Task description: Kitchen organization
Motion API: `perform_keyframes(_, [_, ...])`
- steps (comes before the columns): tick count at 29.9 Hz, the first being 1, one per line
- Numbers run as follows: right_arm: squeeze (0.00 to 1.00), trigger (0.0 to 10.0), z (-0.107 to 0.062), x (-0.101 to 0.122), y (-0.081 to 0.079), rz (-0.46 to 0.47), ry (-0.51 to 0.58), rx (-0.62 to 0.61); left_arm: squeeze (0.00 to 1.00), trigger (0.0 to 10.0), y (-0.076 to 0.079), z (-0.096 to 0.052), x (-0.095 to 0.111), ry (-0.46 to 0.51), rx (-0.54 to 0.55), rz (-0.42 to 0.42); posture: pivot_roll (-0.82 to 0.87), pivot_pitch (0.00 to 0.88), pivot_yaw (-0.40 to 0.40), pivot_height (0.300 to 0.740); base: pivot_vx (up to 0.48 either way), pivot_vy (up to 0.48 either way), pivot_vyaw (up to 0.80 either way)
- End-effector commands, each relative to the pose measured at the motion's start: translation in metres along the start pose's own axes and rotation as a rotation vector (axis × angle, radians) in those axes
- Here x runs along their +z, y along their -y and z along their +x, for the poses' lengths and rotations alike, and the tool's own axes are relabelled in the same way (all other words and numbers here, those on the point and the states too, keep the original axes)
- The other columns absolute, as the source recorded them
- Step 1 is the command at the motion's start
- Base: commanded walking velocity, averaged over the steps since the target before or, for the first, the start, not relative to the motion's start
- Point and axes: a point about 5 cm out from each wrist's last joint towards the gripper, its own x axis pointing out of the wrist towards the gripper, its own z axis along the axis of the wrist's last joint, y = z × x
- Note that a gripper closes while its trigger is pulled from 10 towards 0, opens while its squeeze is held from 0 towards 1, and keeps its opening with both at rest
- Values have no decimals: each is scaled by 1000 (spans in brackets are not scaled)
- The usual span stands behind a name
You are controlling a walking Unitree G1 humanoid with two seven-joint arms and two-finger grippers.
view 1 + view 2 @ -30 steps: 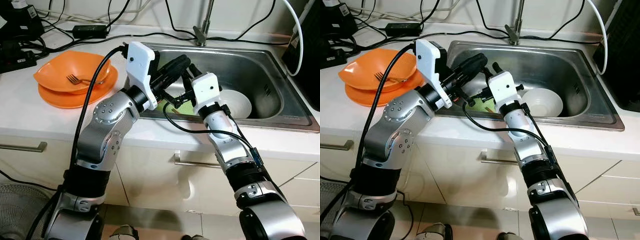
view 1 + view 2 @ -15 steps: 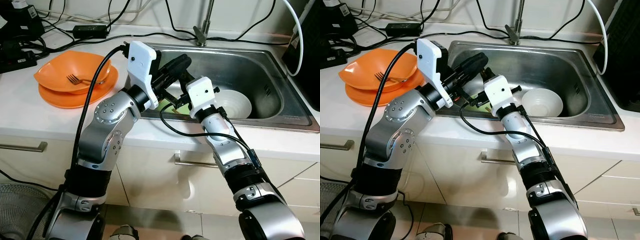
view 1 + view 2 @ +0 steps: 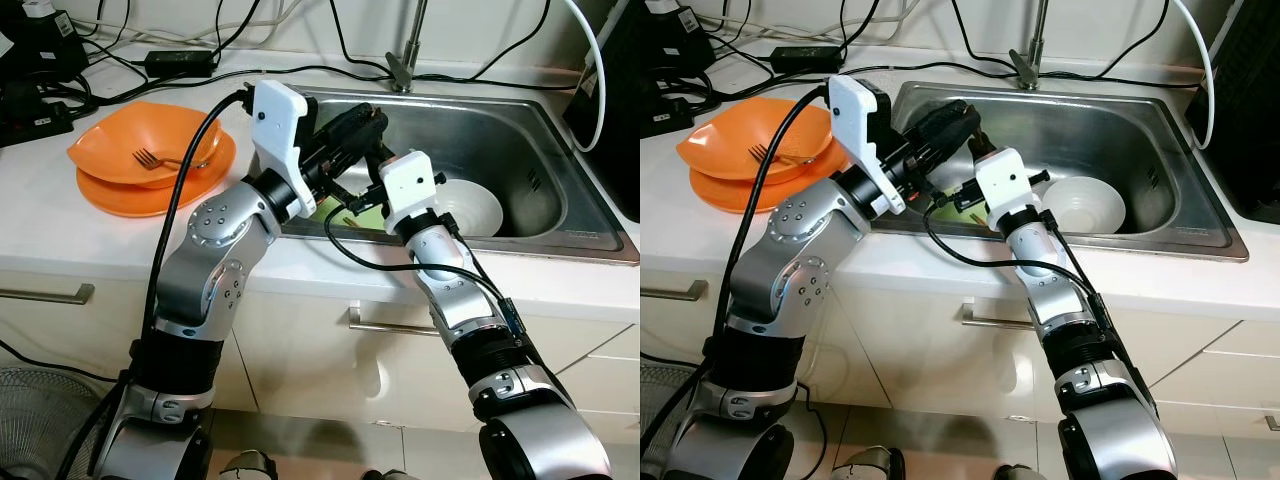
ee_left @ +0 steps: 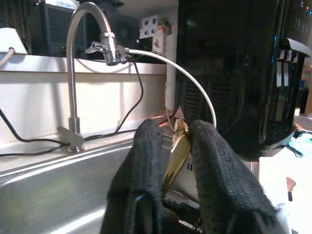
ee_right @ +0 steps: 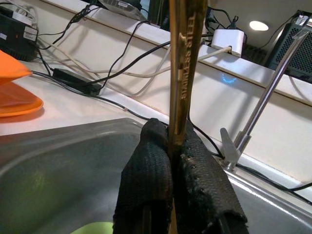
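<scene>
A thin gold utensil (image 5: 185,63) with lettering stamped on its flat handle stands upright between the fingers of my right gripper (image 5: 173,129), which is shut on it. Its other end (image 4: 176,146) is pinched in my left gripper (image 4: 178,131), also shut on it. Both grippers meet above the left part of the steel sink (image 3: 520,140), the left gripper (image 3: 372,120) just above the right gripper (image 3: 372,158). In the eye views the utensil is hidden by the black fingers.
A white bowl (image 3: 470,205) and something green (image 3: 345,212) lie in the sink. On the counter to the left, an orange bowl (image 3: 150,140) on an orange plate holds a fork (image 3: 150,158). The faucet (image 3: 405,60) and cables run along the back.
My right wrist swung left toward the left gripper, then came back to the right. The left gripper's fingers have risen a little. Both stay together over the sink.
</scene>
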Motion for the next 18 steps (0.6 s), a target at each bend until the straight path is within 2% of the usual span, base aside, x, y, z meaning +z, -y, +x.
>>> perform_keyframes(1, [0, 0, 1, -1, 9, 8, -7, -43, 1000, 10000, -3, -1, 4, 12, 12, -15, 97, 49, 4, 740, 0, 0, 0])
perform_keyframes(9, [0, 0, 6, -3, 17, 12, -34, -73, 973, 10000, -8, -1, 6, 22, 55, 3, 98, 47, 4, 740, 0, 0, 0])
perform_keyframes(10, [0, 0, 9, -4, 24, 14, -56, -97, 0, 10000, -8, -2, 7, 25, 52, 3, 98, 46, 4, 740, 0, 0, 0])
perform_keyframes(14, [0, 0, 13, -5, 32, 23, -79, -134, 0, 10000, -7, -2, 7, 24, 47, 0, 100, 46, 3, 740, 0, 0, 0])
perform_keyframes(16, [0, 0, 16, -7, 42, 41, -112, -186, 0, 10000, -7, -3, 6, 18, 50, -1, 100, 46, 3, 740, 0, 0, 0])
perform_keyframes(17, [0, 5647, 17, -8, 46, 44, -133, -204, 0, 10000, -8, -5, 5, 11, 57, -3, 103, 48, 3, 740, 0, 0, 0])
perform_keyframes(18, [0, 5647, 18, -9, 49, 45, -147, -214, 0, 10000, -8, -5, 4, 7, 61, -3, 103, 48, 3, 740, 0, 0, 0])
